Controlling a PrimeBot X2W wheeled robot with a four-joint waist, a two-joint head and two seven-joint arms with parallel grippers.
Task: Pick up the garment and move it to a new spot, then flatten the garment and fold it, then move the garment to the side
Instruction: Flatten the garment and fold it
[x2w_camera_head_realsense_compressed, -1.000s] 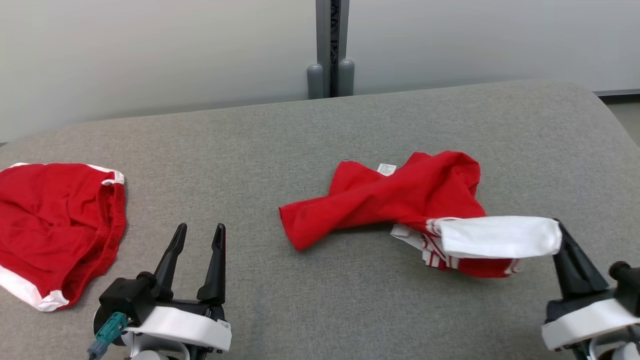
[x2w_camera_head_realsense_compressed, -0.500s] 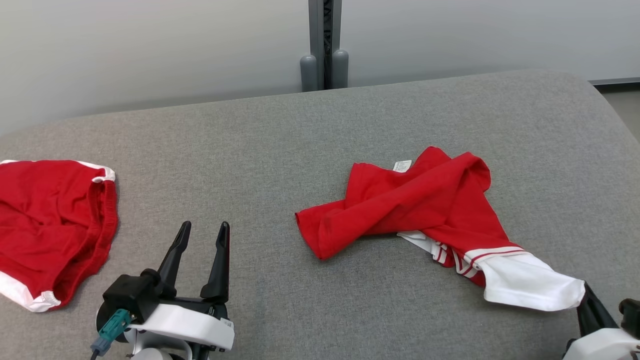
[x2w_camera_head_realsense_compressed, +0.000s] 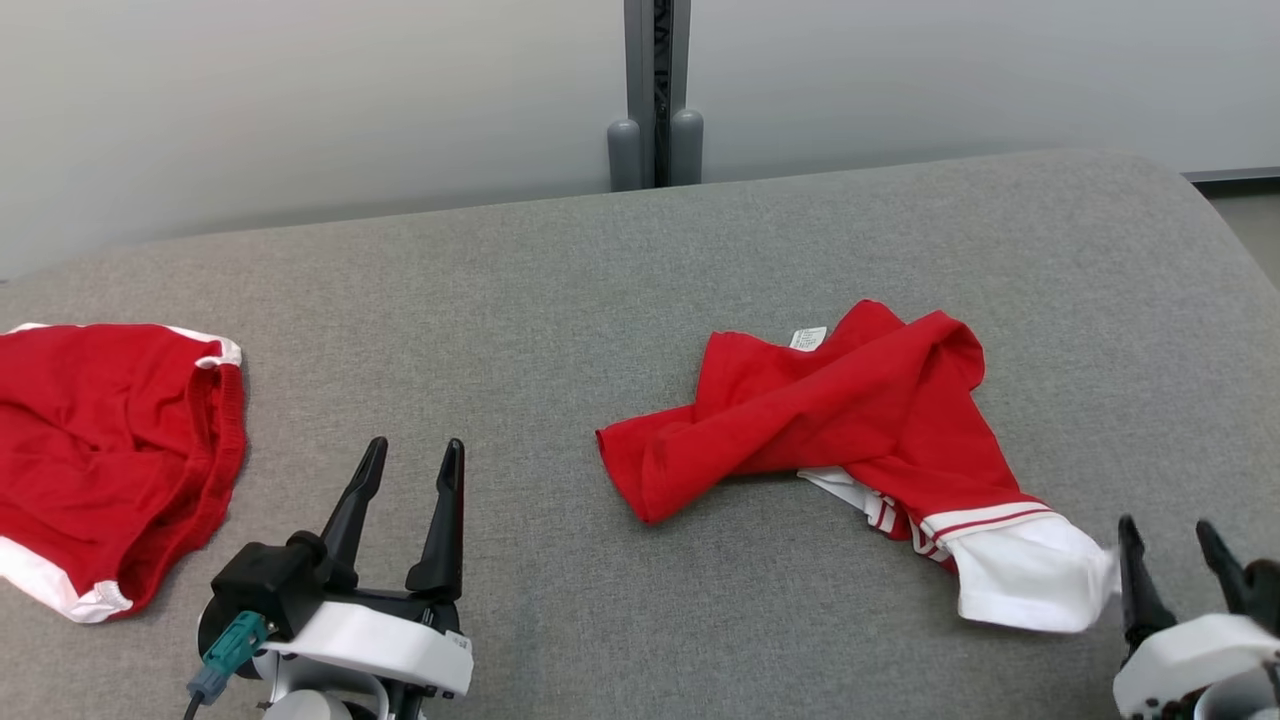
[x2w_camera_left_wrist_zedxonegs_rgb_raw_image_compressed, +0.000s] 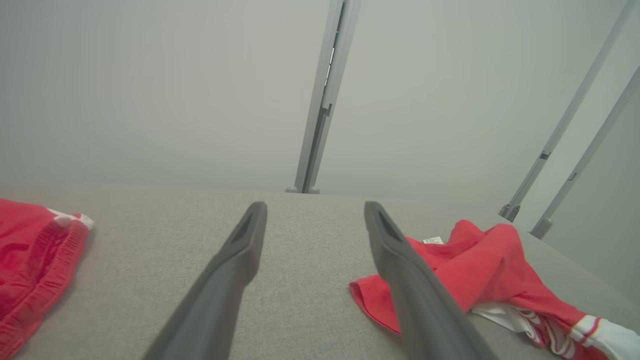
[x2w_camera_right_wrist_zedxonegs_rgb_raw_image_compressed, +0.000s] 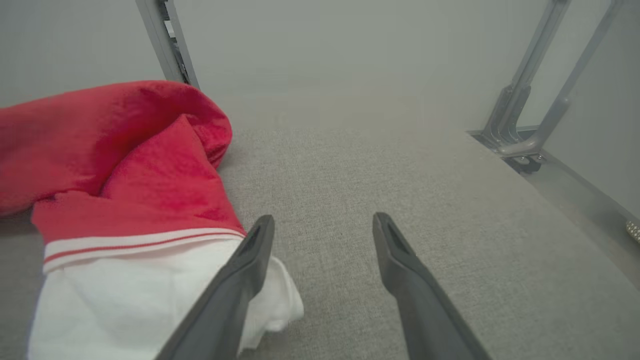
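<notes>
The garment (x2w_camera_head_realsense_compressed: 830, 420) is red with a white, red-striped sleeve end (x2w_camera_head_realsense_compressed: 1030, 575). It lies crumpled right of centre on the grey padded table (x2w_camera_head_realsense_compressed: 560, 290). My right gripper (x2w_camera_head_realsense_compressed: 1167, 527) stands open just right of that white end, which has nothing gripping it. In the right wrist view the white cloth (x2w_camera_right_wrist_zedxonegs_rgb_raw_image_compressed: 125, 295) lies against the left finger of the right gripper (x2w_camera_right_wrist_zedxonegs_rgb_raw_image_compressed: 324, 218), with bare table between the fingers. My left gripper (x2w_camera_head_realsense_compressed: 416, 447) is open at the lower left, apart from the garment. The left wrist view has the left gripper (x2w_camera_left_wrist_zedxonegs_rgb_raw_image_compressed: 315, 206) empty and the garment (x2w_camera_left_wrist_zedxonegs_rgb_raw_image_compressed: 480, 265) to its right.
A second red garment with white trim (x2w_camera_head_realsense_compressed: 110, 440) lies at the table's left edge and appears as a red garment (x2w_camera_left_wrist_zedxonegs_rgb_raw_image_compressed: 30, 250) in the left wrist view. A grey post (x2w_camera_head_realsense_compressed: 655, 90) stands behind the table against the pale wall. The table's rounded right corner (x2w_camera_head_realsense_compressed: 1225, 230) drops to the floor.
My right gripper has opened and let go of the white sleeve end, which it was pulling toward the lower right. The sleeve now rests on the table. The left gripper has kept still.
</notes>
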